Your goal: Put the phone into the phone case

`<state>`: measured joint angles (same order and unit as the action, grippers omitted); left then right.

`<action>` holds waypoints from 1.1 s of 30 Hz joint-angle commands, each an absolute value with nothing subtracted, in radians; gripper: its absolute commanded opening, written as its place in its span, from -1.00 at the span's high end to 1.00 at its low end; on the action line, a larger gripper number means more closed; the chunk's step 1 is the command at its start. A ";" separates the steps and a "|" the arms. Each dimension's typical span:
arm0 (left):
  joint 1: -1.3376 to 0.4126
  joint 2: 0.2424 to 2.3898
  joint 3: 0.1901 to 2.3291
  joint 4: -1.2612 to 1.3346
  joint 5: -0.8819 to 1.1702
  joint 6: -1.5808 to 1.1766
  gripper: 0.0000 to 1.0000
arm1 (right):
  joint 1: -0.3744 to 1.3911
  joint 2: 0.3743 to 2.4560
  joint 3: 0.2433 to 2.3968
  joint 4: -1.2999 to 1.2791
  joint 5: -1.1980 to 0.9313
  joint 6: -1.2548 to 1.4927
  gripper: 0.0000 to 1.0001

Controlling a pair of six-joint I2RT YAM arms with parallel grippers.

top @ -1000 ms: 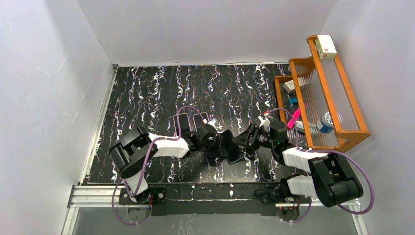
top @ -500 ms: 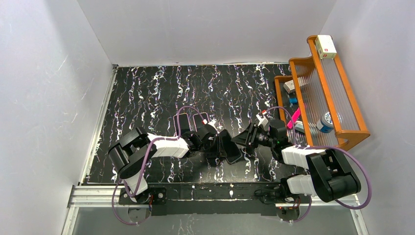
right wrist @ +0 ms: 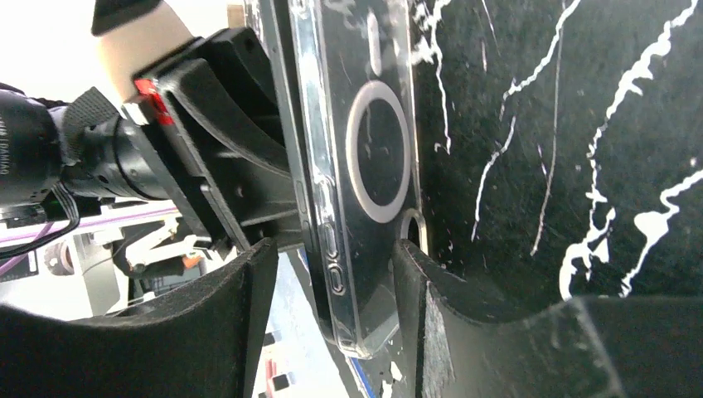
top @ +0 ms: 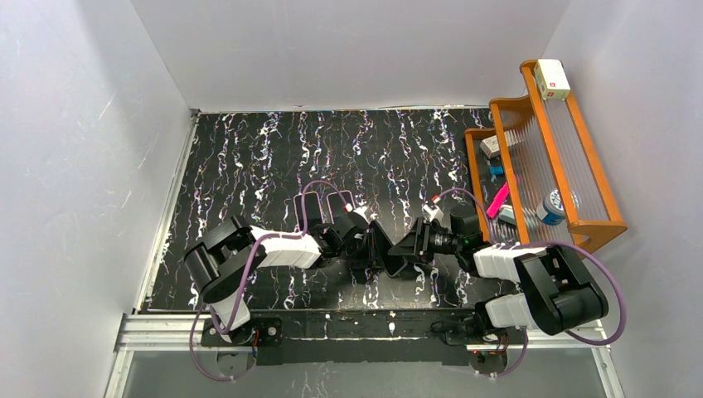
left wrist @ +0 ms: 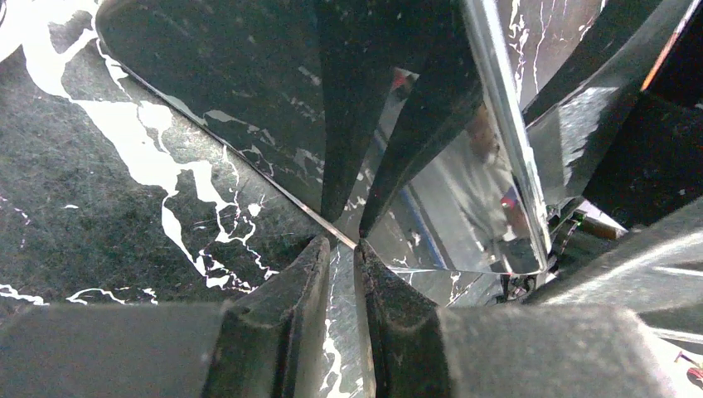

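Where both arms meet at the near middle of the table [top: 249,149], our left hand [left wrist: 340,249] is almost closed and pinches the thin edge of the dark phone [left wrist: 232,108]. Our right hand [right wrist: 332,257] has one finger on each side of the clear phone case [right wrist: 373,149]; we cannot tell if they press it.

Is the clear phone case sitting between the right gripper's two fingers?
Yes, the right wrist view shows the clear phone case, its ring marking visible, standing between the two fingers of the right gripper.
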<state>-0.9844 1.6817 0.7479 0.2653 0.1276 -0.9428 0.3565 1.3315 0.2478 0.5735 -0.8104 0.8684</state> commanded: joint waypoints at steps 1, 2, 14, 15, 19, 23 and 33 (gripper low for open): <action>-0.990 1.714 0.752 0.235 0.057 -0.925 0.66 | 0.368 1.354 0.277 0.473 -0.904 0.830 -0.21; -0.990 1.712 0.752 0.233 0.057 -0.925 0.66 | 0.368 1.357 0.279 0.471 -0.903 0.827 -0.21; -0.989 1.700 0.763 0.208 0.043 -0.913 0.57 | 0.368 1.348 0.308 0.428 -0.850 0.786 0.23; -0.989 1.699 0.762 0.204 0.040 -0.913 0.57 | 0.367 1.348 0.309 0.427 -0.847 0.785 0.32; -0.989 1.669 0.755 0.179 0.018 -0.911 0.55 | 0.367 1.331 0.301 0.420 -0.830 0.779 0.75; -0.973 1.583 0.768 0.108 0.014 -0.909 0.41 | 0.368 1.276 0.302 0.412 -0.825 0.769 0.97; -0.789 1.238 0.762 0.097 0.178 -0.949 -0.49 | 0.370 1.001 0.292 0.556 -0.860 0.880 0.97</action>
<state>-0.8516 1.3426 0.7540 0.0929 0.0948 -0.9352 0.3634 1.1099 0.2729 0.3801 -0.7925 0.8013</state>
